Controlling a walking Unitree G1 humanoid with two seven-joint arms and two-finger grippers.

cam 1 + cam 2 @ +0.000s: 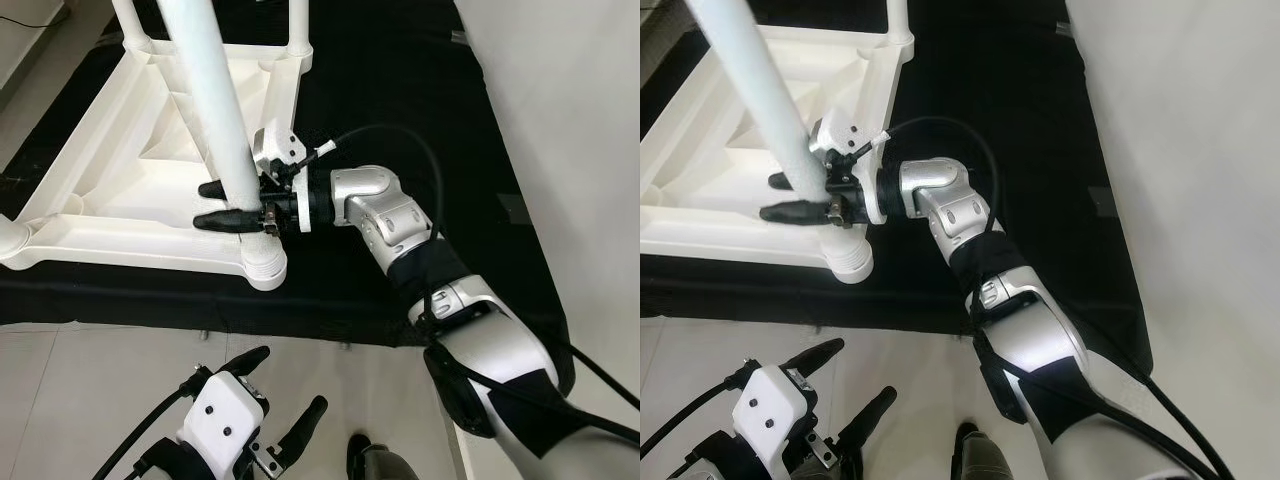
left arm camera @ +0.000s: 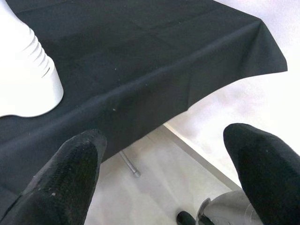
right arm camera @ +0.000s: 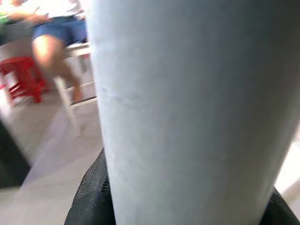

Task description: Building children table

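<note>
The right gripper [image 1: 222, 205] reaches across a black cloth [image 1: 400, 90], its two black fingers closed on either side of a white table leg [image 1: 215, 110], gripping it low down. Just below the gripper, the leg's foot meets a ribbed corner socket [image 1: 262, 262] of the upturned white tabletop [image 1: 120, 190], which lies on the cloth on the far side of the fingers. The left gripper [image 1: 285, 395] hovers nearer the robot over pale floor, fingers spread apart and holding nothing, with the cloth's edge just ahead. Beyond the gripped leg, a seated person [image 3: 51, 28] and a red stool [image 3: 21, 77] appear blurred.
</note>
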